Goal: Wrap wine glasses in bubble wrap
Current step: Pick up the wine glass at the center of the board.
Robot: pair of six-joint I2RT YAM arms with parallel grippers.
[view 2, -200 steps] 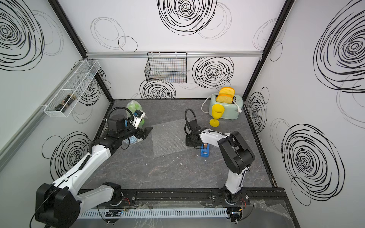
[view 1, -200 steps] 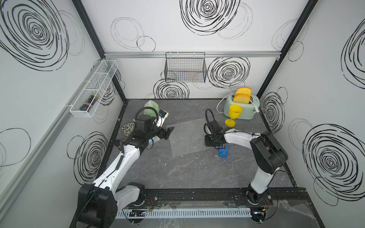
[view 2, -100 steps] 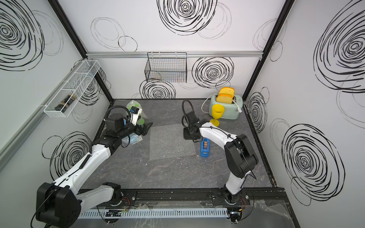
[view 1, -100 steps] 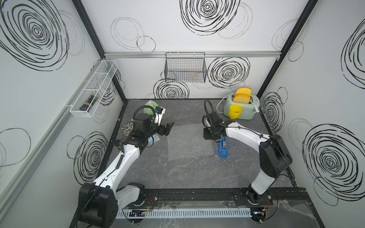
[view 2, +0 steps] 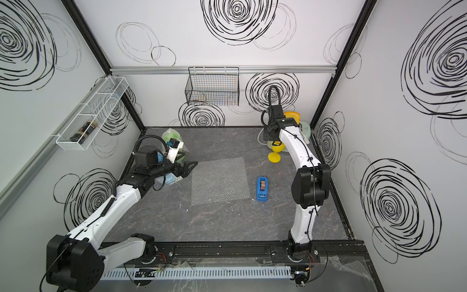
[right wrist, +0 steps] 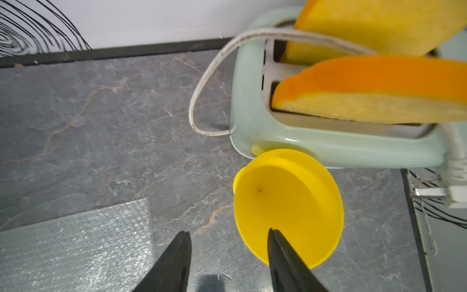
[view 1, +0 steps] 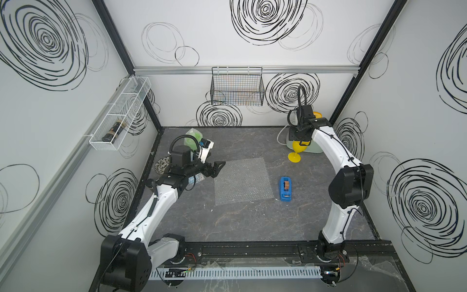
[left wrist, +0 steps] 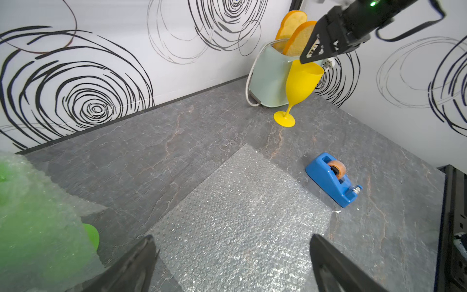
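- At the back right of the table (view 1: pixel 252 227), just before the mint-green toaster (right wrist: pixel 328 149), the right gripper (right wrist: pixel 228 231) hangs over the yellow goblet (right wrist: pixel 288 202); a second ago it sat low at the right edge of the flat bubble wrap sheet (view 1: pixel 241 180), beside the blue tape dispenser (view 1: pixel 285 189), jaws nearly clenched
- Its jaws now stand parted and grasp nothing: one finger lies over the bowl's mouth, the other outside the rim, straddling the wall
- That suggests the sheet is laid out and the arm has turned to fetching the last bare glass; closing on the rim looks like the step in hand
- The yellow goblet is in the same spot as a second ago, foot on the table, well apart from the sheet
- The left gripper (view 1: pixel 217 168) stays spread wide and empty at the sheet's left edge, much as before
- Whether the inner finger touches the rim I cannot tell
- The goblet seems to lean in the left wrist view, but that camera is canted, so its tilt is uncertain
- In both top views the gripper covers most of the bowl; in the right wrist view the stem is hidden
- The green goblet (view 1: pixel 191 137) lies already bundled in wrap at the back left
- A bluish wrapped bundle (view 2: pixel 168 179) under the left arm may be the blue goblet, too covered to be sure
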